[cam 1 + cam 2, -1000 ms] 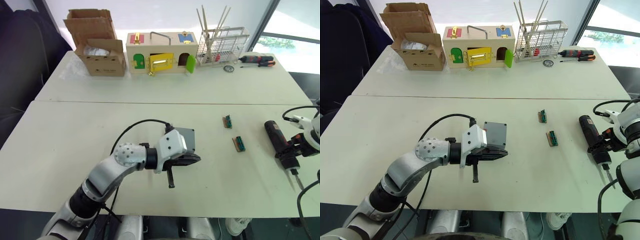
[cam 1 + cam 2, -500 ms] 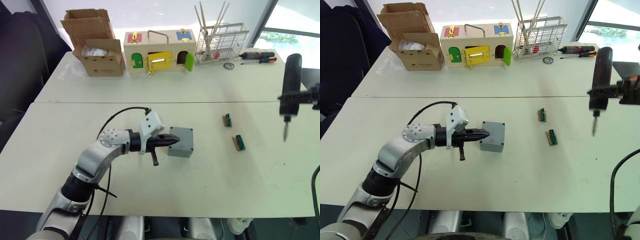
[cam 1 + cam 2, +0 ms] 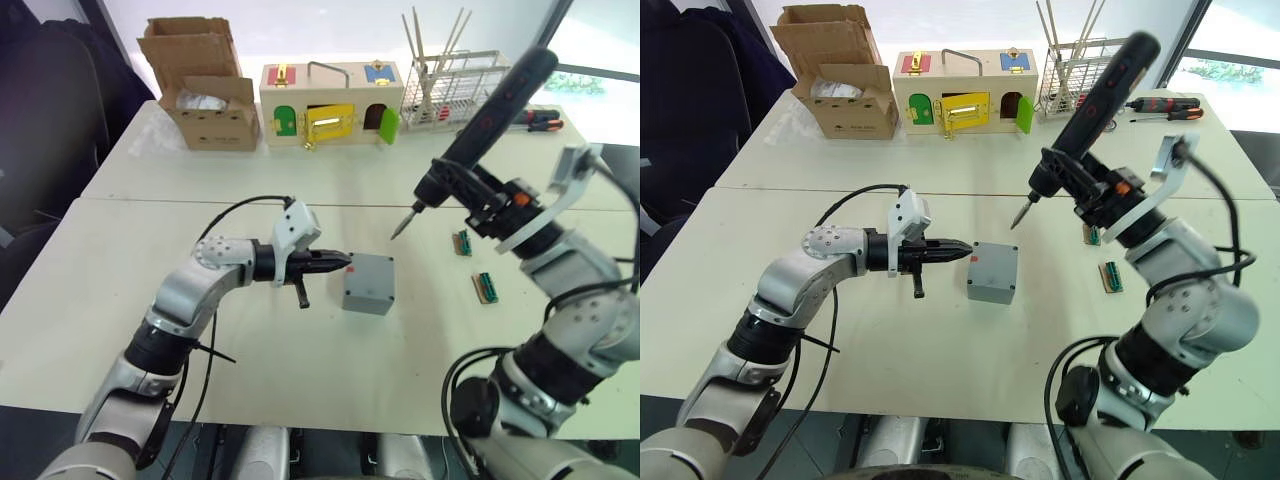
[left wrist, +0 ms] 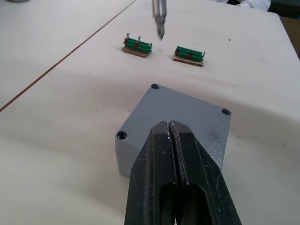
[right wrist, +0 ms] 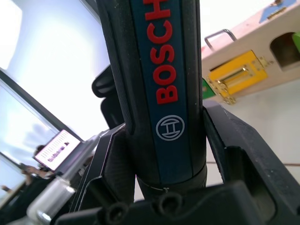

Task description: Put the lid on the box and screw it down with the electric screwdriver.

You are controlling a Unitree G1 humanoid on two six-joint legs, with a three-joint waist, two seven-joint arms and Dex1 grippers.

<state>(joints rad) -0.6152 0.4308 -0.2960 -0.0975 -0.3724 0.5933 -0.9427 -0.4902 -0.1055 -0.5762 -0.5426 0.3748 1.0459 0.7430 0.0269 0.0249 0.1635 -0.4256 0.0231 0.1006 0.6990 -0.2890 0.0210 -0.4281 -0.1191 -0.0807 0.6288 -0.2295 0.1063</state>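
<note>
Reaching level across the counter, the left claw points, pinched together, at the box; the raised right claw clamps the electric screwdriver, bit slanting down.

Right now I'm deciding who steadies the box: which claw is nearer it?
Left. The left claw is shut with its tips just beside the box. The right claw holds the screwdriver up off to the box's other side.

Matt grey plastic box, metal-tipped electric screwdriver
</note>
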